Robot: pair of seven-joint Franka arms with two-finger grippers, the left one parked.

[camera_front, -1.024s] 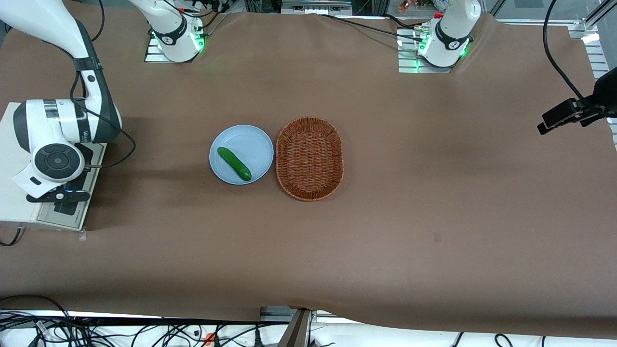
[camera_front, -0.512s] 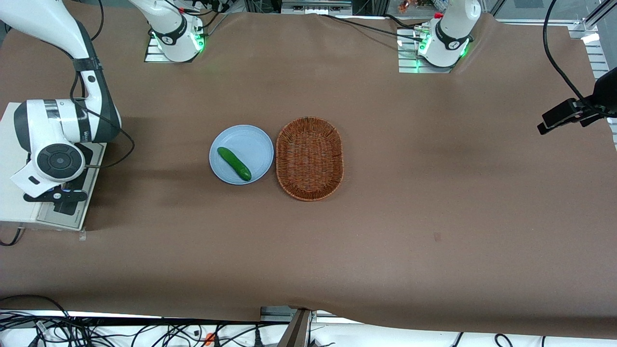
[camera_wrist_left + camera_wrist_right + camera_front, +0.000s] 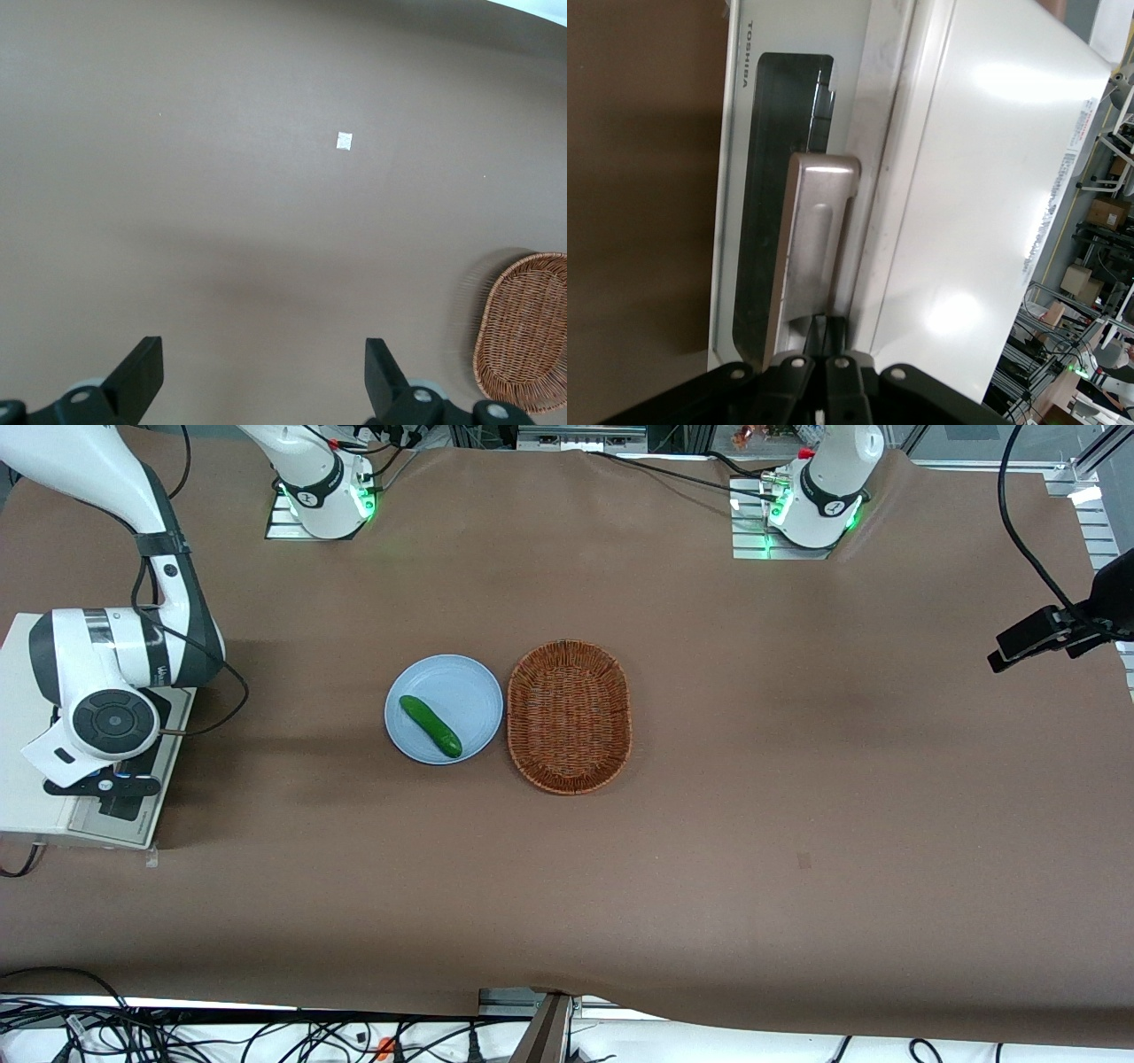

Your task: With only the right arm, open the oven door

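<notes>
Right wrist view: hand (image 3: 829,329) closed at oven door (image 3: 749,208) handle.

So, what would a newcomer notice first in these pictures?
Probably the right arm bent over the cream-white toaster oven at the working arm's end of the table, its tool at the oven door's silver handle. Then the cucumber on the blue plate, beside the wicker basket.

Your right arm (image 3: 115,664) bends down at its end of the table, wrist capped black, gripper (image 3: 829,332) fingers pressed together.
</notes>
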